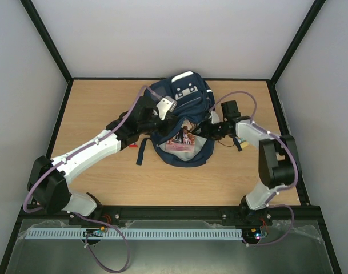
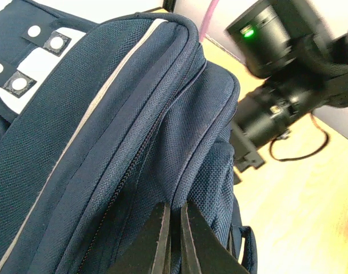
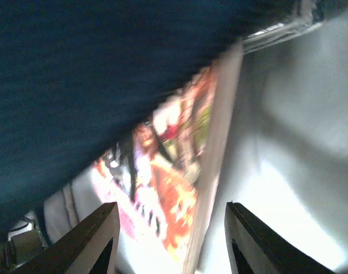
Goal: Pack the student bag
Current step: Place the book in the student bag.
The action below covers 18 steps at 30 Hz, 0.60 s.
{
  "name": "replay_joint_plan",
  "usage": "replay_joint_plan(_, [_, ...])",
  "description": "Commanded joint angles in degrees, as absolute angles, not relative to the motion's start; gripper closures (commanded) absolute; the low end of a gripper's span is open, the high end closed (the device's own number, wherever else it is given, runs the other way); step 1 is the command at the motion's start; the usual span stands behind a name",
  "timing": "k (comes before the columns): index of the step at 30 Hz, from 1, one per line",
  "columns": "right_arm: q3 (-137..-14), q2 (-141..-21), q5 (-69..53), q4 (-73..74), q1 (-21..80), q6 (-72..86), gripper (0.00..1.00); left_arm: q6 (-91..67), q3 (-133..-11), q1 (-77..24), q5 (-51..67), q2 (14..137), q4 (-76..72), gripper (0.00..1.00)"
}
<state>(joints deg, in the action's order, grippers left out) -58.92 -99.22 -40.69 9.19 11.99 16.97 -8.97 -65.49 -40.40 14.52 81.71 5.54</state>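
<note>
The student bag (image 1: 185, 97), navy blue with white patches, lies at the middle back of the table with its mouth toward me. A colourful book (image 1: 182, 140) sits in that mouth. My left gripper (image 1: 162, 117) is at the bag's left rim. In the left wrist view it (image 2: 174, 208) is shut on a fold of the bag's fabric (image 2: 105, 142). My right gripper (image 1: 205, 130) is at the mouth's right side. In the right wrist view it (image 3: 171, 214) stands open, the blurred book (image 3: 174, 171) between its fingers without touching them, under the bag's blue cloth (image 3: 76, 68).
A dark strap (image 1: 142, 151) and a small red thing (image 1: 134, 145) lie left of the bag. The right arm's black wrist (image 2: 288, 85) is close beside the bag, with a thin cable (image 2: 294, 154) on the wood. Black frame posts edge the table.
</note>
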Motion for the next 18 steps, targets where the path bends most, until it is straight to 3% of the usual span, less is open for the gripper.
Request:
replay_joint_plan(1, [-55.76, -88.62, -35.18, 15.86, 11.93, 8.82, 0.48, -8.26, -67.32, -42.04, 17.91, 78.02, -0.18, 0.98])
replay_joint_plan(5, [-52.55, -80.56, -31.48, 20.43, 14.33, -0.01, 0.56, -8.23, -67.45, -42.31, 18.65, 78.02, -0.09, 0.98])
replay_joint_plan(11, [-45.09, -69.07, -23.74, 21.00, 22.06, -13.48, 0.85, -6.89, -68.75, -42.83, 21.88, 78.46, 1.69, 0.98])
replay_joint_plan(18, [-37.07, -66.09, -8.50, 16.91, 33.95, -29.68, 0.86, -2.03, -71.00, -44.57, 27.49, 78.77, 5.96, 0.98])
